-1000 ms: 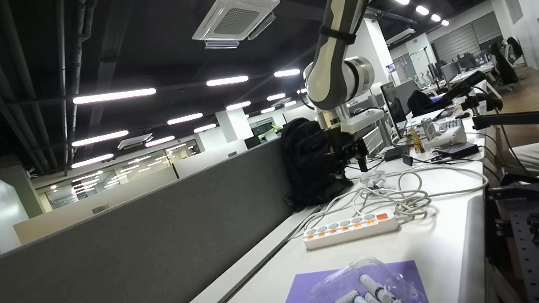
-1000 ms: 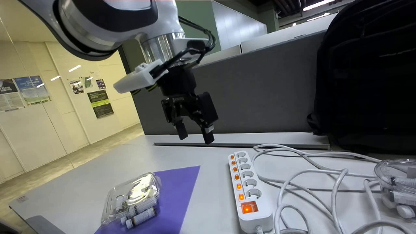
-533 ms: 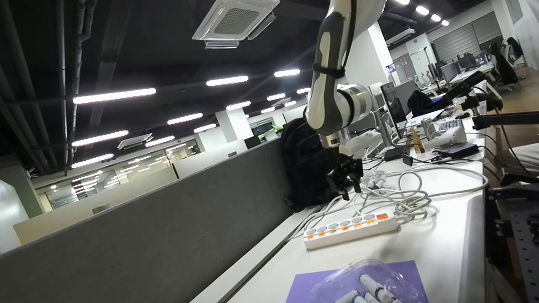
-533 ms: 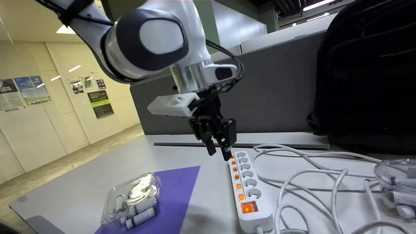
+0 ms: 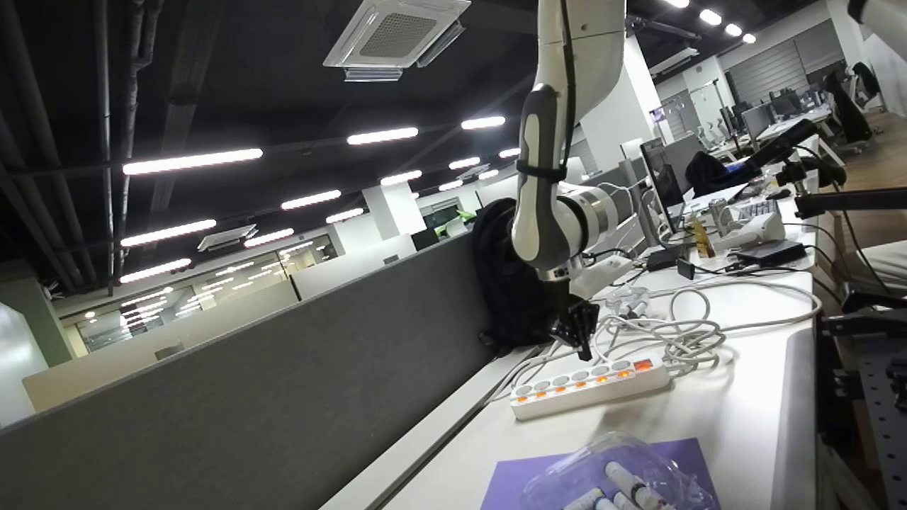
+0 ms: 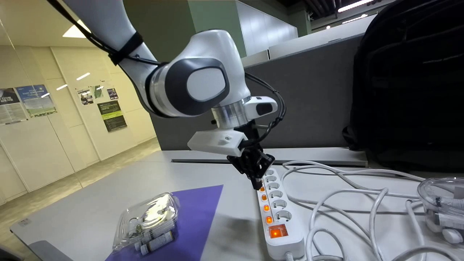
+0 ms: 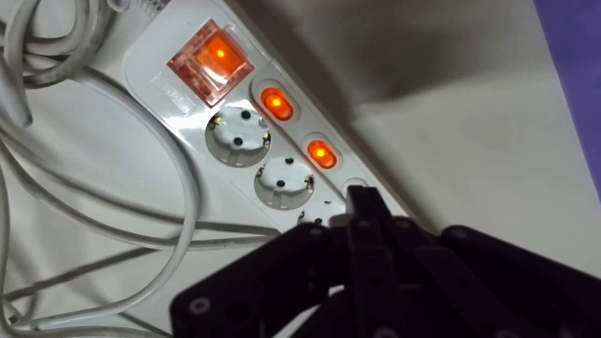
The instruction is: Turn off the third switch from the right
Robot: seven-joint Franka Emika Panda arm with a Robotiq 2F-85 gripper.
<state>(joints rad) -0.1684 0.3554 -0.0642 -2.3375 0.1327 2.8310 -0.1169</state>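
Note:
A white power strip lies on the table in both exterior views. It has a large lit main switch at its cable end and a row of small orange switches. The two small switches nearest the main one glow brightly. The third small switch looks dimmer; in the wrist view the fingertips cover nearly all of it, only a red sliver showing. My gripper is shut with nothing held, its fingertips pointing down over the strip's switch row. Whether they touch the strip I cannot tell. In an exterior view, the gripper hides the far-end switches.
Loose white cables tangle beside the strip. A clear plastic box with tubes lies on purple paper. Another clear container stands past the cables. A grey partition and a black backpack border the table.
My gripper has come down and across to the power strip, from well above the table to close over the switches. Its fingers, apart before, have closed together.

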